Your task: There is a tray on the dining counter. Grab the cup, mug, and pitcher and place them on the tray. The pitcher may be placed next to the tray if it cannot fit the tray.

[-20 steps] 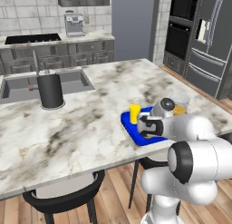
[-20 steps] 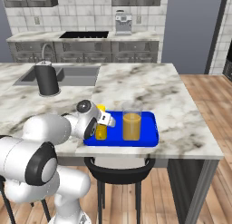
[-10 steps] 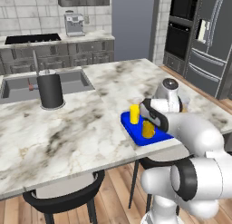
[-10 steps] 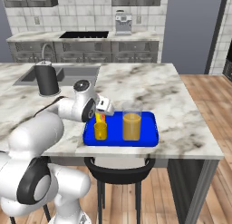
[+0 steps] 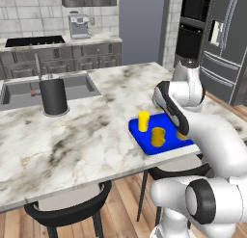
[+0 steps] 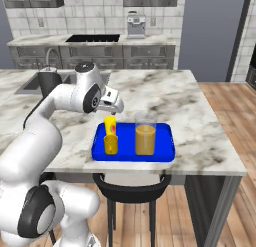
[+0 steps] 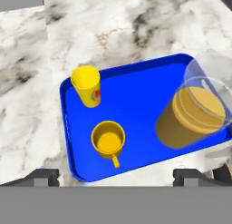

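We see all three vessels standing upright on the tray (image 7: 149,78), which lies on the counter (image 5: 87,136) at the edge nearest our base, above a stool (image 6: 132,191). The cup (image 7: 87,86) stands near one short rim of the tray, toward the far side, and the mug (image 7: 108,139) sits just beside it, closer to the near long rim, with its handle pointing out toward that rim; the two stand apart, not touching. The pitcher (image 7: 195,112) takes the other end of the tray, well apart from them, and from the hand view its base seems to sit inside the rim, so we judge there was room for it and no need to set it beside the tray. Spread this way, each vessel has free space around it, which we take as the reason for the layout: none could be knocked while another was set down. By our reading the task looks finished. Our gripper (image 7: 115,175) hangs above the tray's near rim with its jaws spread as wide as they go and nothing between them. The arm rises from the base, bends at the elbow over the counter edge and turns the hand (image 6: 110,98) downward, looking onto the tray from above. Farther along the counter a black canister (image 5: 54,95) stands by the sink (image 5: 19,92).
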